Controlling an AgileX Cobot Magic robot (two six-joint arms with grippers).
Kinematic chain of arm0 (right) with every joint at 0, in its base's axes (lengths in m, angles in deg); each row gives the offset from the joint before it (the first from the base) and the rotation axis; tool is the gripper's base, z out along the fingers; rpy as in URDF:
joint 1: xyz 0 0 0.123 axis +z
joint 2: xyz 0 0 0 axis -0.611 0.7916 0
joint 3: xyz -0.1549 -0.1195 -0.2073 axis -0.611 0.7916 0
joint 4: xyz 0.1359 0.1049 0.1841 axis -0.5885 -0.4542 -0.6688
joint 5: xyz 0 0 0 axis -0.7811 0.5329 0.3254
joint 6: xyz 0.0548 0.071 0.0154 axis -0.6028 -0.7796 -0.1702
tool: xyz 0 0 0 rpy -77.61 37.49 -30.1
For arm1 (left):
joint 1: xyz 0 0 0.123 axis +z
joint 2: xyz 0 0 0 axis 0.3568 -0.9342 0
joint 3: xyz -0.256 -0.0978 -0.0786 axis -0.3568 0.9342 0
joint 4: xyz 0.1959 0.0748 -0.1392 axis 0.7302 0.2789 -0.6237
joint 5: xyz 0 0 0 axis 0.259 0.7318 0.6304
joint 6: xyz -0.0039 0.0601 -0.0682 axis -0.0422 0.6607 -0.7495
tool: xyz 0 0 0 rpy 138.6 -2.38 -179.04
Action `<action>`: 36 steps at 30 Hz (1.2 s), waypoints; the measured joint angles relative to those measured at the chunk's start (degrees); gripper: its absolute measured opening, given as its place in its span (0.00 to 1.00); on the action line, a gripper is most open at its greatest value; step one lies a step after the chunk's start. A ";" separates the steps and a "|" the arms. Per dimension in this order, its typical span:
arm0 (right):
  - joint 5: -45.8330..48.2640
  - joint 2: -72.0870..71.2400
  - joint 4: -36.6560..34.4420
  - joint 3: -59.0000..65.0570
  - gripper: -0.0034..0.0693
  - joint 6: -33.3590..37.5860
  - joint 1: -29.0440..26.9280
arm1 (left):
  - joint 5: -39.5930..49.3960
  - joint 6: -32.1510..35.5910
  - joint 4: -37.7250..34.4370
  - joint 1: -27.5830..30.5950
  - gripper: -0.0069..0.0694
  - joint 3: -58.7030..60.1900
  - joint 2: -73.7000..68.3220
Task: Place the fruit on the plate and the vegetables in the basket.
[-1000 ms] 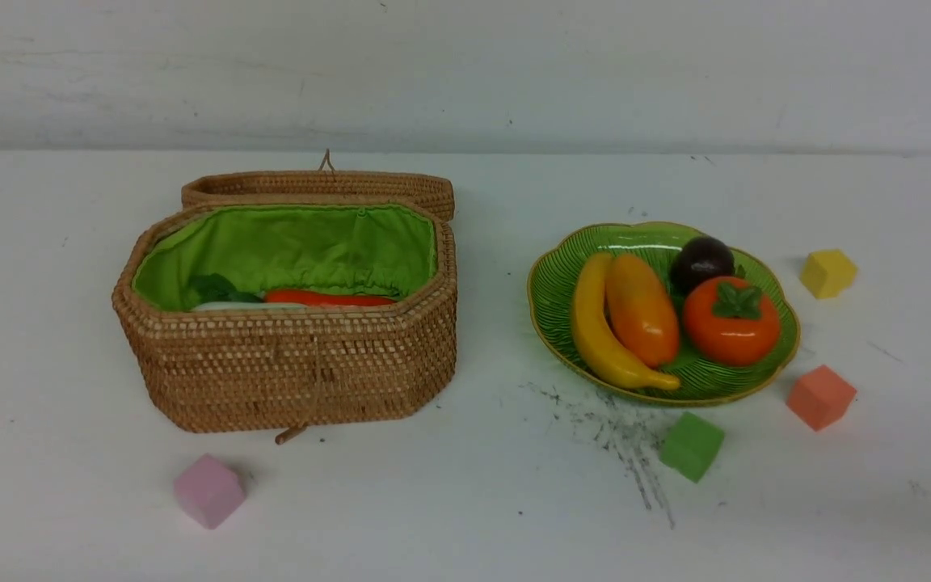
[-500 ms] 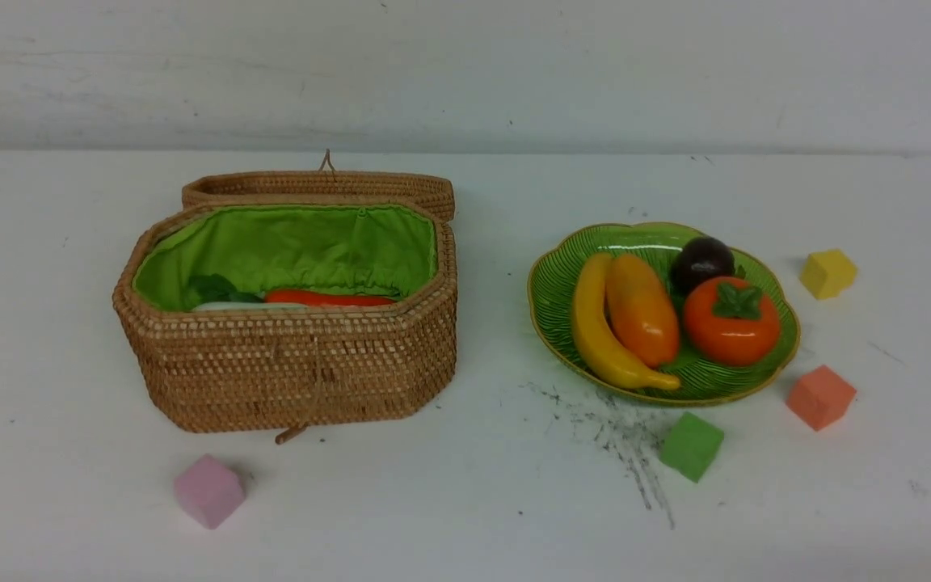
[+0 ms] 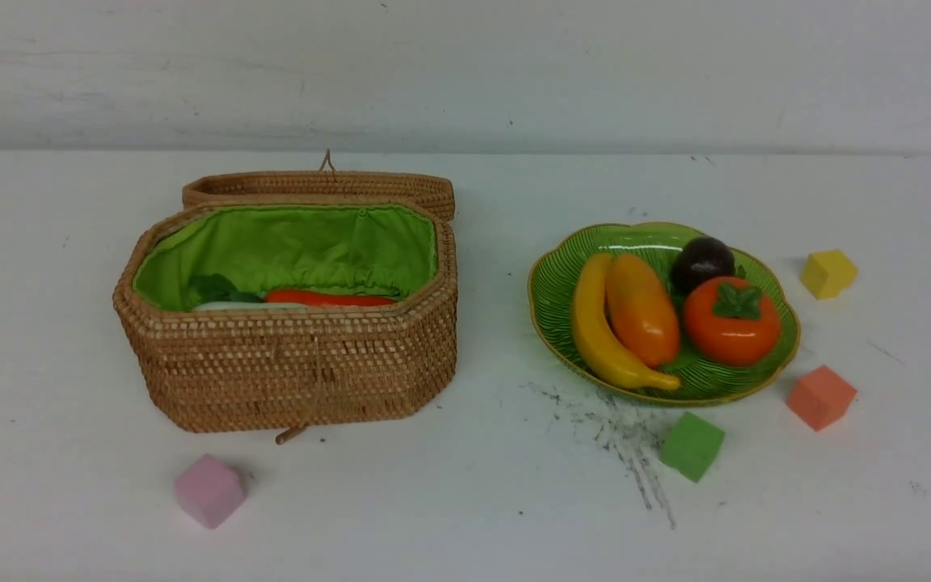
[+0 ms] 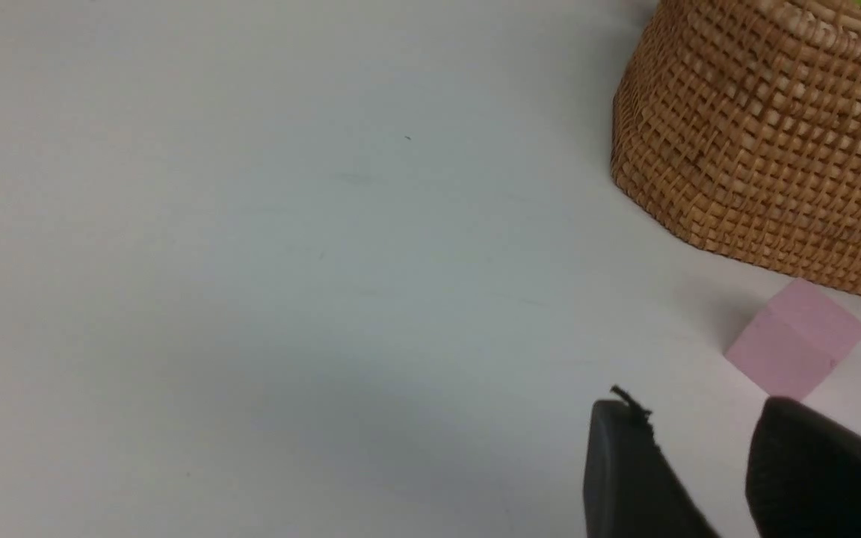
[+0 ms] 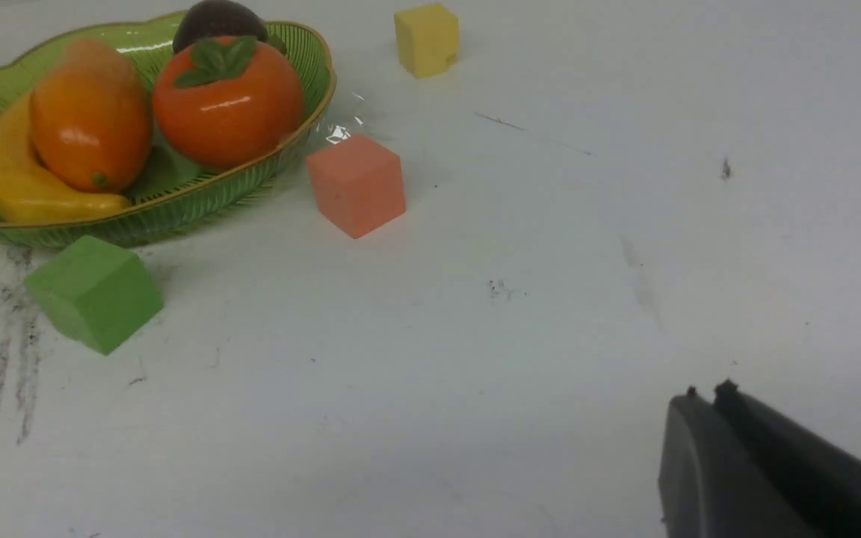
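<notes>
The green plate (image 3: 562, 283) (image 5: 176, 198) holds the fruit: a yellow banana (image 3: 599, 335) (image 5: 19, 190), an orange mango (image 3: 642, 311) (image 5: 90, 112), a persimmon (image 3: 730, 322) (image 5: 227, 104) and a dark mangosteen (image 3: 701, 260) (image 5: 214, 19). The wicker basket (image 3: 296, 364) (image 4: 767, 142) stands open; an orange-red vegetable (image 3: 328, 298) and a white radish with green leaves (image 3: 227, 303) show inside. No arm appears in the front view. My left gripper (image 4: 696, 411) is open and empty above bare table. My right gripper (image 5: 707, 396) is shut on nothing, away from the plate.
Small cubes lie about: pink (image 3: 208, 490) (image 4: 797, 347) in front of the basket, green (image 3: 692, 445) (image 5: 94, 291), salmon (image 3: 821, 396) (image 5: 356, 183) and yellow (image 3: 827, 272) (image 5: 427, 37) around the plate. The basket lid (image 3: 320, 186) lies back behind it. Dark scuffs (image 3: 619, 436) mark the table.
</notes>
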State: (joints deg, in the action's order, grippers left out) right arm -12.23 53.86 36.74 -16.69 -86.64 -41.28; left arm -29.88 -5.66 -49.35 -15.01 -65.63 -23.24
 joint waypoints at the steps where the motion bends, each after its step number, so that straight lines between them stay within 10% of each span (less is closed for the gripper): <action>1: 0.00 0.00 0.00 0.00 0.10 0.04 0.00 | 0.00 0.00 0.00 0.00 0.40 0.00 0.00; 36: -0.06 0.00 -0.04 0.05 0.14 0.04 0.00 | 0.00 0.00 0.00 0.00 0.40 0.00 0.00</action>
State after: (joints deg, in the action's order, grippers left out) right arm -12.30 53.86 36.70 -16.65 -86.60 -41.28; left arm -29.88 -5.66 -49.35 -15.01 -65.63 -23.24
